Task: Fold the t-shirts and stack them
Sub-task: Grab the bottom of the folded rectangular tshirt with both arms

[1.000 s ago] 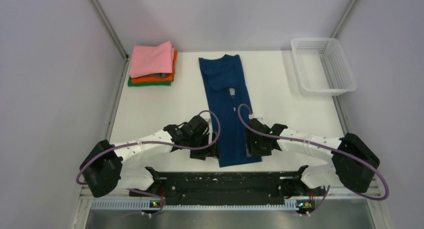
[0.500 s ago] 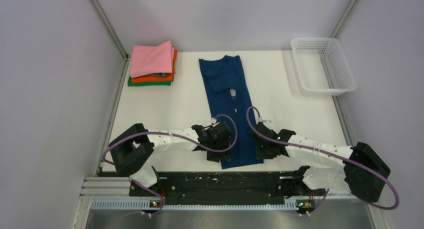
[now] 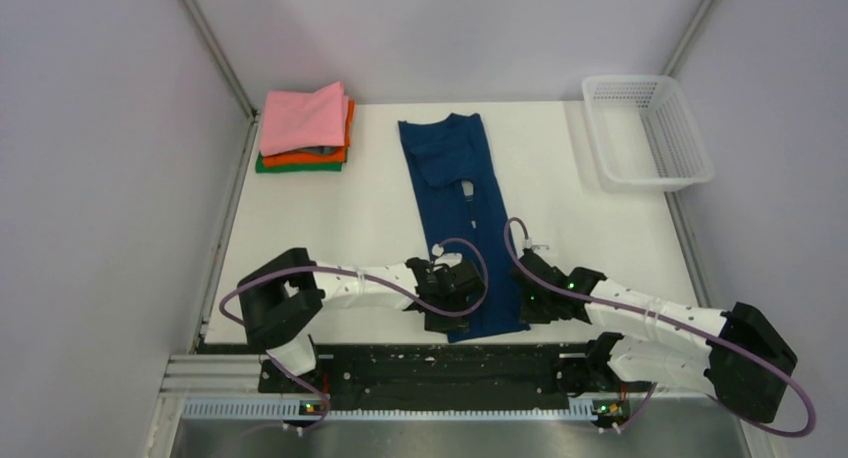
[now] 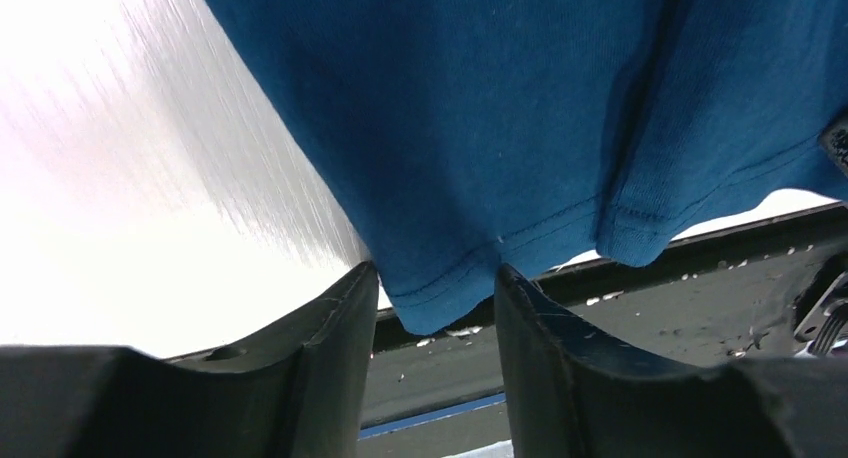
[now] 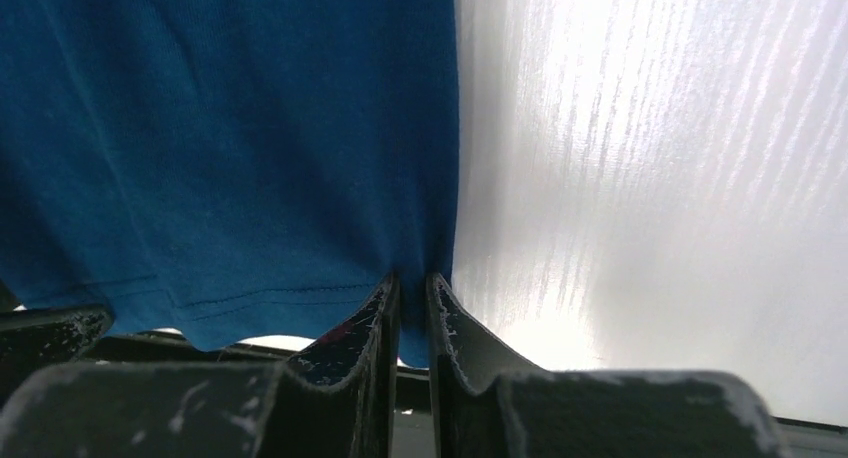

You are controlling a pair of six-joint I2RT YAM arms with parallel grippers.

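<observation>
Tabletop (image 3: pixel 330 208) holds navy t-shirt (image 3: pixel 455 193), collar far; left end effector (image 4: pixel 430 278) parted astride hem (image 4: pixel 470 266), right end effector (image 5: pixel 412 283) pinching it.

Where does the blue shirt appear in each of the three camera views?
Top view: blue shirt lies lengthwise mid-table.
Left wrist: fills upper right, hem corner bottom centre.
Right wrist: fills upper left, hem lower left.
Shared landmark: the white table beside it.
</observation>
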